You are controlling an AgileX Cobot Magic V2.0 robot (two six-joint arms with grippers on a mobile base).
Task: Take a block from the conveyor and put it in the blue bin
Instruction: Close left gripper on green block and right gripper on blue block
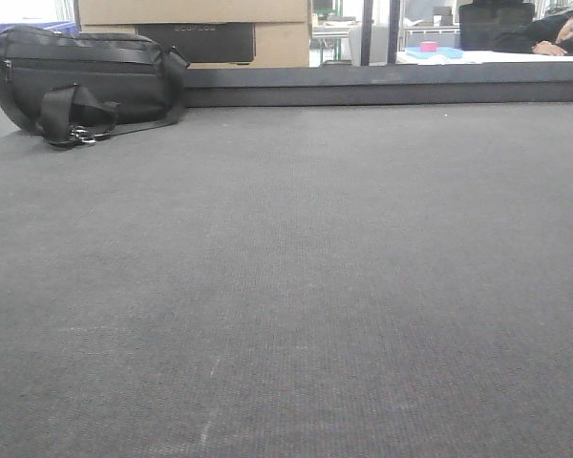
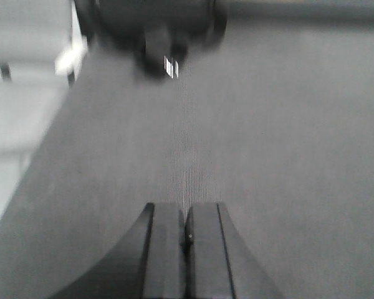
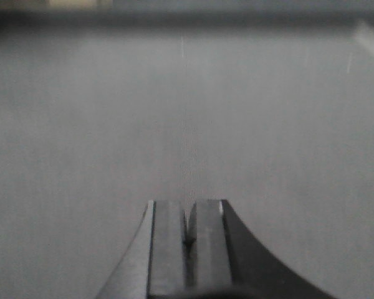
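Exterior front-facing — grey conveyor point(image 1: 286, 286) | black bag point(image 1: 76, 81) far-left | cardboard boxes point(image 1: 282, 43) behind

The left gripper point(image 2: 186, 213), with dark flat jaws pressed together and nothing between them, hangs over the wide dark grey woven conveyor belt point(image 2: 268, 143). At the belt's far end lies a blurred black fabric bag point(image 2: 153, 25) with a shiny metal clip point(image 2: 171, 66).

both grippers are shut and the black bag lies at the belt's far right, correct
No: the black bag lies at the far left of the conveyor, as the exterior front-facing view shows. The left gripper and right gripper are indeed shut.
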